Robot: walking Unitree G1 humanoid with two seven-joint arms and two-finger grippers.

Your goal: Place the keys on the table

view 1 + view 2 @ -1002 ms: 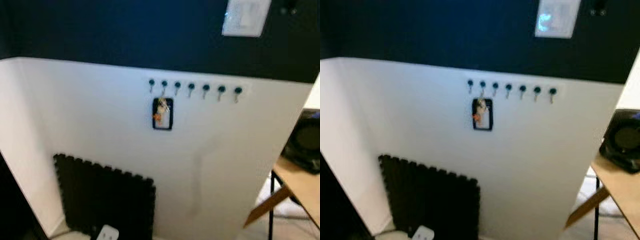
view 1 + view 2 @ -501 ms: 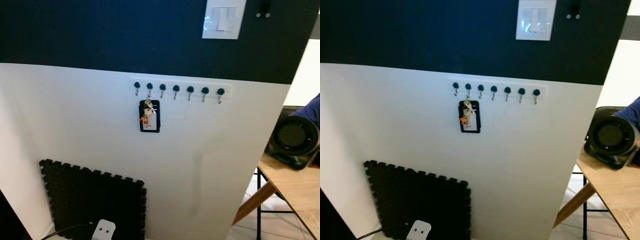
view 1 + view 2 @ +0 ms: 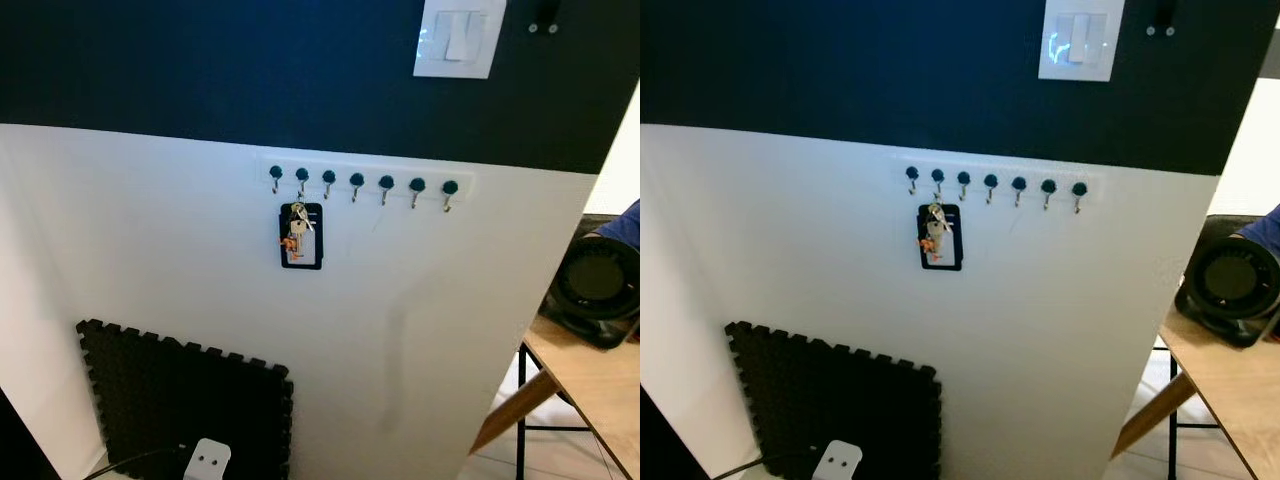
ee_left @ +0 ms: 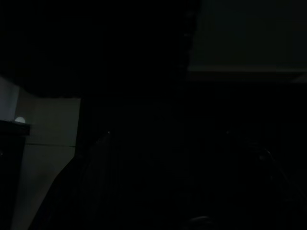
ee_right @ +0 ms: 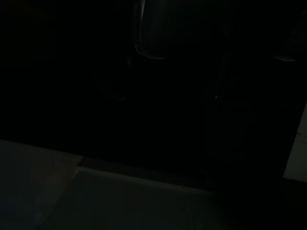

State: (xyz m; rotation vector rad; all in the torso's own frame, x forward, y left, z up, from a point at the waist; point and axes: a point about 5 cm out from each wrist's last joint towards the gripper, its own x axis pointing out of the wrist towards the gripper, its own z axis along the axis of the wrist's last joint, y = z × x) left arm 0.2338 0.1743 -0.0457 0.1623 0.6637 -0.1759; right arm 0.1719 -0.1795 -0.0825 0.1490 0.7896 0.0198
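Nothing is done yet: the keys (image 3: 298,232) hang on the wall hooks (image 3: 358,183), the table (image 3: 590,385) stands well apart, and each claw's state cannot be told.

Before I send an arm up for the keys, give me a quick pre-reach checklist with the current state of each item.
1. Keys located: ok, hanging on the second hook of the hook rail.
2. Path to keys free: ok, bare white wall around them.
3. Table in view: ok, at the right edge.
4. Free spot on table: cannot tell, a black fan sits on the visible part.
5. Grippers ready: cannot tell, wrist views too dark.
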